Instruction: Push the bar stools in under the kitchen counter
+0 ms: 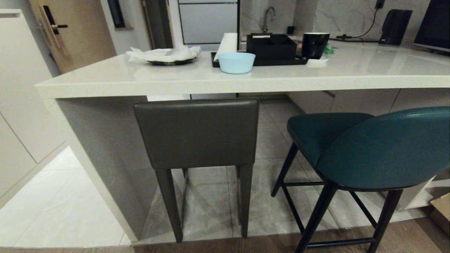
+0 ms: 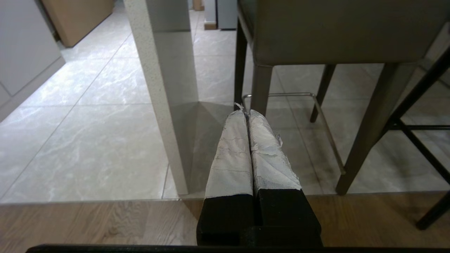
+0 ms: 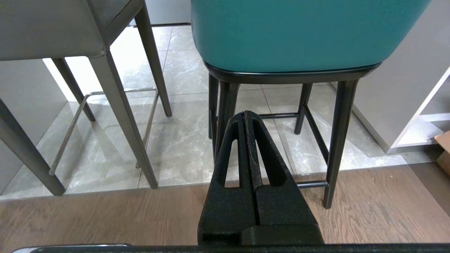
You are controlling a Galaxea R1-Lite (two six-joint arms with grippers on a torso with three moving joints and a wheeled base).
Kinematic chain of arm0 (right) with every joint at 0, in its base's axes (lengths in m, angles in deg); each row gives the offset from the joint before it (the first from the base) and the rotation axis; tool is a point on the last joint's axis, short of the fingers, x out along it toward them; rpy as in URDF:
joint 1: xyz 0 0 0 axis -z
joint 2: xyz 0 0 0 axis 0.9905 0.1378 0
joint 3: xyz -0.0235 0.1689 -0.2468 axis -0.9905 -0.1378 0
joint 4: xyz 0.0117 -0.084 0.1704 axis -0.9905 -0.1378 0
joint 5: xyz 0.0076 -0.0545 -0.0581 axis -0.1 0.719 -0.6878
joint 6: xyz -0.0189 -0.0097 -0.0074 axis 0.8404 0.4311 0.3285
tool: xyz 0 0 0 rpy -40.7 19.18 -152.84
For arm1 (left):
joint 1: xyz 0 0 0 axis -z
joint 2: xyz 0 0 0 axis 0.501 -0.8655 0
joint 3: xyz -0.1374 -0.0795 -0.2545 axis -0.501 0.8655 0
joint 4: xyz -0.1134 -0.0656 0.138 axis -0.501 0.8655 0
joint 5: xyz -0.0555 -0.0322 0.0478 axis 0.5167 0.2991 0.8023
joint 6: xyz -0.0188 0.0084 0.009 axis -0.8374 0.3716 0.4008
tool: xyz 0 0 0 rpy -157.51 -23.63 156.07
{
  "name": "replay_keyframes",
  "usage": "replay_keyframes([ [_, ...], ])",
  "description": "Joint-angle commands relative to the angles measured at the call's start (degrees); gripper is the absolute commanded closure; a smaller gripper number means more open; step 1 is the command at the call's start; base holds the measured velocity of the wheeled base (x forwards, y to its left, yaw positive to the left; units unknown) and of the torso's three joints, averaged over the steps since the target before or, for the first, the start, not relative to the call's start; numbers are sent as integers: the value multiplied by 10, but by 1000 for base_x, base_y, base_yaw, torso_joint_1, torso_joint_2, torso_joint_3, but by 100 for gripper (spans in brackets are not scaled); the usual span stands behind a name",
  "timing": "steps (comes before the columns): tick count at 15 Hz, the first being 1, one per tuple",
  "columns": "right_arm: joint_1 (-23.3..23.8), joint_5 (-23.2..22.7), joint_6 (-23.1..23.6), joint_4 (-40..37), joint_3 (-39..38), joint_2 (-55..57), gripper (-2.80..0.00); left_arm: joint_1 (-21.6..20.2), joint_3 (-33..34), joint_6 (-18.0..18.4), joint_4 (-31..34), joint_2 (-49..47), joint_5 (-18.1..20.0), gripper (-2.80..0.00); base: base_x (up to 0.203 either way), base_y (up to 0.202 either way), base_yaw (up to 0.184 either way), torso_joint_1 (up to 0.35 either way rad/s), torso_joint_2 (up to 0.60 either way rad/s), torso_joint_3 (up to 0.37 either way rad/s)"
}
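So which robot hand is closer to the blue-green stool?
The right one. The right gripper, jaws shut, hangs low just behind the teal stool, pointing at its legs. The left gripper, also shut, sits behind the grey stool beside the counter's side panel.

Counter (image 1: 197, 82) spans the view, side panel (image 1: 105, 154) at its left end. Two stools stand before it: left stool (image 1: 197, 133) tucked close, back just under the counter edge, beside the panel; right stool (image 1: 369, 147) well out from the counter, right of the first. On the counter: plate (image 1: 168, 60) at left, bowl (image 1: 236, 62) in the middle, tray (image 1: 274, 60) behind the bowl, box (image 1: 270, 45) on the tray, cup (image 1: 314, 45) to the right. Faucet (image 1: 267, 17) at the far wall.
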Motion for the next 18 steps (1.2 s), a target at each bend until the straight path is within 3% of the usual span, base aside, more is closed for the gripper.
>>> replay_keyframes([
  [1, 0, 0, 0, 1, 1, 1, 0, 0, 5, -4, 0, -1, -1, 0, 0, 0, 0, 0, 0, 0],
  [13, 0, 1, -3, 1, 1, 1, 0, 0, 5, -9, -1, -1, -1, 0, 1, -4, 0, 0, 0, 0],
  [18, 0, 1, -6, 1, 0, 1, 0, 0, 5, -9, 0, -1, -1, 0, 0, -159, 3, 5, 2, 2],
])
